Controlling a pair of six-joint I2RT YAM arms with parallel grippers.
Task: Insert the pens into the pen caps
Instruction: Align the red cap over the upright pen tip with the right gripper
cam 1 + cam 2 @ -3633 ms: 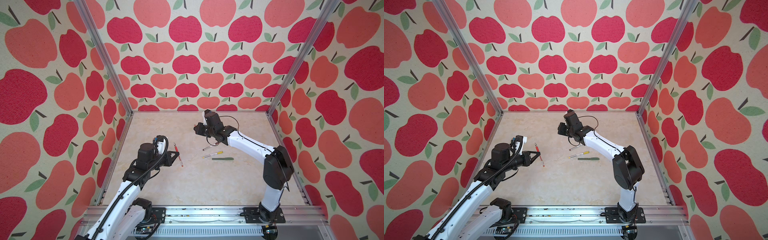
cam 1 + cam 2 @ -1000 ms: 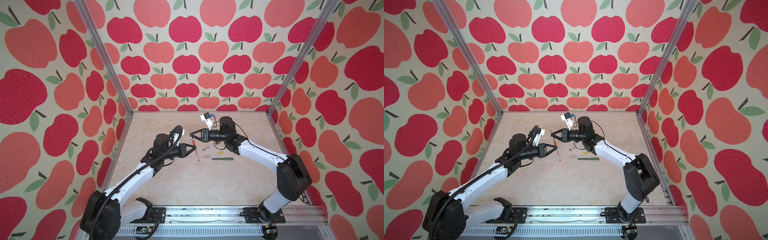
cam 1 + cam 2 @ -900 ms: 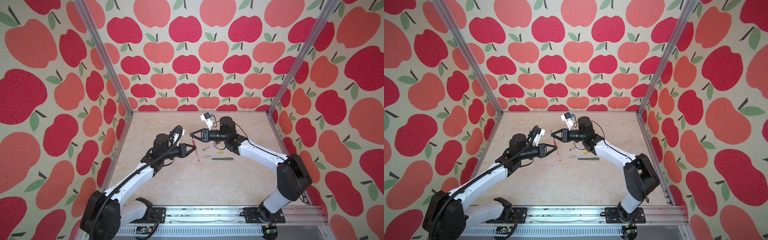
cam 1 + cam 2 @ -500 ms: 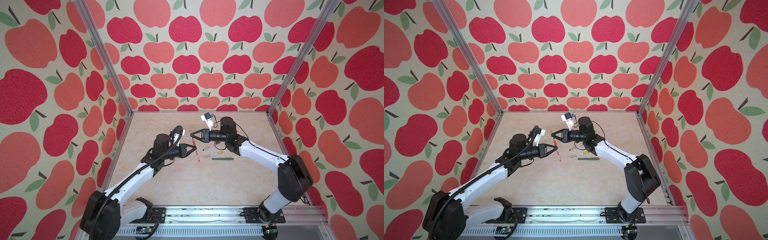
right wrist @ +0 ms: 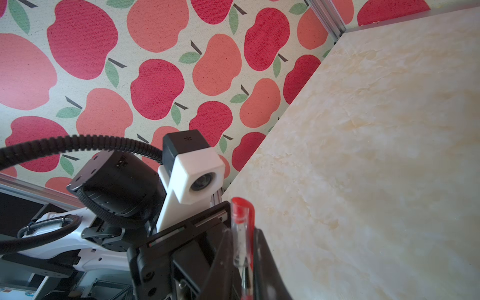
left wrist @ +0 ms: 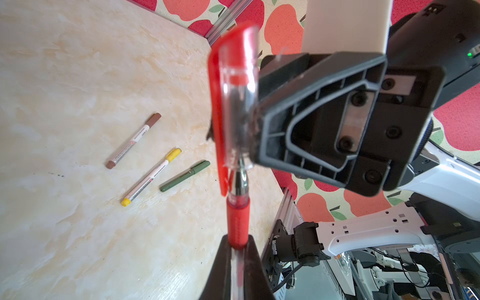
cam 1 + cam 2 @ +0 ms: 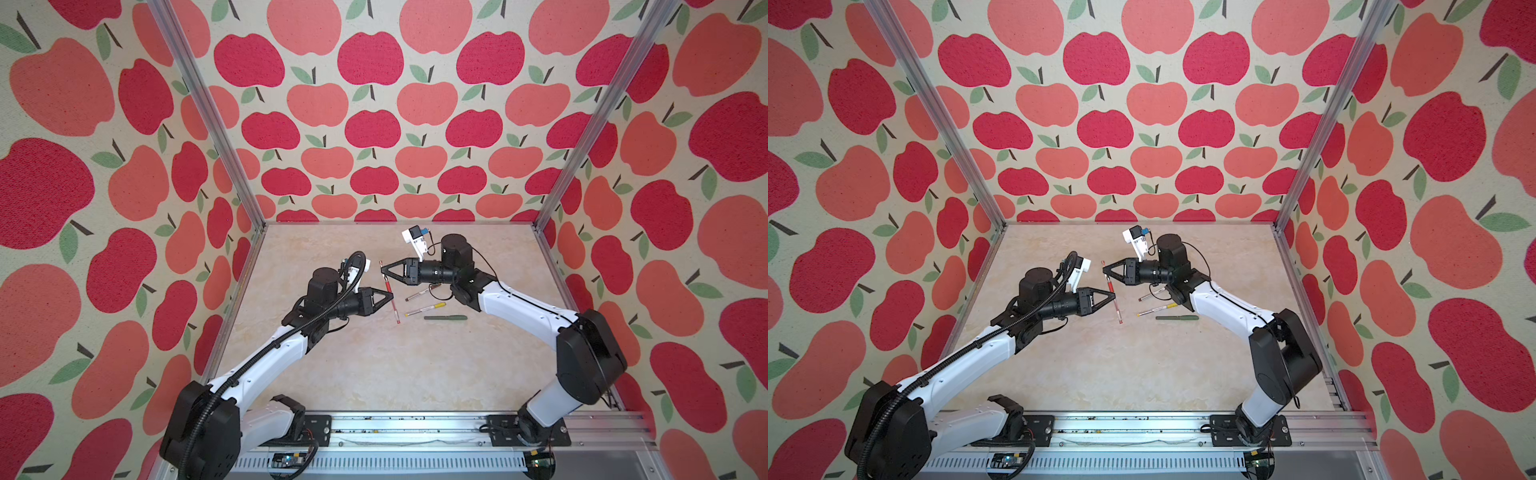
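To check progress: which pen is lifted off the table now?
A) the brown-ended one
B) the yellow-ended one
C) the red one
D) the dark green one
C: the left pincer is shut on the red pen, and the right pincer holds the red cap at its tip.

Found centre of worktop (image 7: pixel 374 365) blocked: left claw (image 7: pixel 390 296) clamped on red pen (image 7: pixel 395 311), right claw (image 7: pixel 383 271) clamped on red cap (image 6: pixel 237 85), both raised off surface, close together along pen. Saw no passage between claws. Noted brown pen (image 7: pixel 417 295), yellow pen (image 7: pixel 426 309) and green pen (image 7: pixel 445 318) lying just right of that, partly under right arm. Found near half of worktop bare, likewise rear left corner. Hemmed in by apple-print walls (image 7: pixel 124 249) on three sides, front rail (image 7: pixel 395 428) along near edge.
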